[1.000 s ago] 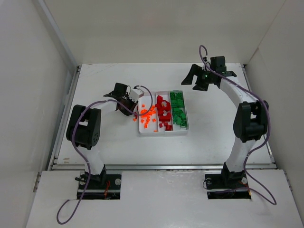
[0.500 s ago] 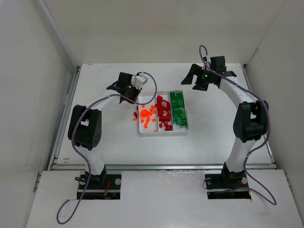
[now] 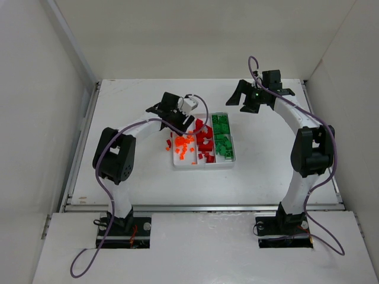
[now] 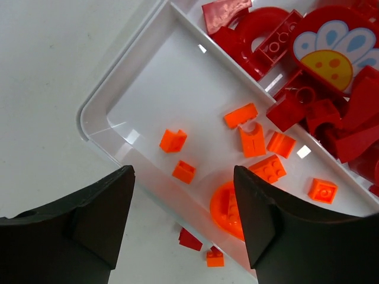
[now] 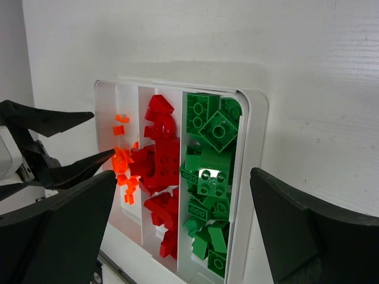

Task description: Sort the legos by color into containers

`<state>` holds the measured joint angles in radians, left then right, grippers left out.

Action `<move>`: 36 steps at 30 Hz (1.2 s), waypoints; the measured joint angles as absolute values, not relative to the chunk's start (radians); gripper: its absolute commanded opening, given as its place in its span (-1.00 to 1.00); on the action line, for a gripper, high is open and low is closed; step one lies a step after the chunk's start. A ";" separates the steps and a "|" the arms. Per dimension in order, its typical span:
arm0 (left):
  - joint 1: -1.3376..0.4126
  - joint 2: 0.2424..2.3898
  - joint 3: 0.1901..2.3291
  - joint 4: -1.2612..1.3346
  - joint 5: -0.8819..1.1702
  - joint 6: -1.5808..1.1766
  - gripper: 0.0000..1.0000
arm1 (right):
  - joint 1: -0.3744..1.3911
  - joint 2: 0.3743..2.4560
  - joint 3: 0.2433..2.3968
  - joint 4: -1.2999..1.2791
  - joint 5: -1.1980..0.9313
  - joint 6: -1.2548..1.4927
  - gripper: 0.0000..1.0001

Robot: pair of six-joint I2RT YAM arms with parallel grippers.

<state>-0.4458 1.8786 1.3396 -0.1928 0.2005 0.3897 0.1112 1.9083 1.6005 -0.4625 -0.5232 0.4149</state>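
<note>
The white tray (image 3: 201,167) holds orange legos (image 3: 183,148) in its left container, dark red legos (image 3: 204,139) in the middle one and green legos (image 3: 222,139) in the right one. My left gripper (image 3: 177,123) hovers over the tray's far left corner. In the left wrist view it (image 4: 182,195) is open with nothing between its fingers, above the orange pieces (image 4: 253,139). Two dark red pieces (image 4: 190,239) and one orange piece (image 4: 215,257) lie on the table just outside the tray wall. My right gripper (image 3: 247,102) hangs open and empty beyond the tray's far right corner, and the right wrist view (image 5: 183,195) looks down on the green pieces (image 5: 210,171).
One orange piece and two dark red ones lie on the table by the tray's left wall. White walls (image 3: 65,71) enclose the table on the left, back and right. The left gripper's fingers (image 5: 89,165) reach into the right wrist view over the orange container.
My left gripper has swung from the table left of the tray to above its far left corner, and its jaws have opened. The right arm has not moved.
</note>
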 measured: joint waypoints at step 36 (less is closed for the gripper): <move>-0.340 1.727 1.090 -0.265 0.213 0.396 -0.03 | 0.111 1.908 1.600 -0.463 -0.523 0.407 1.00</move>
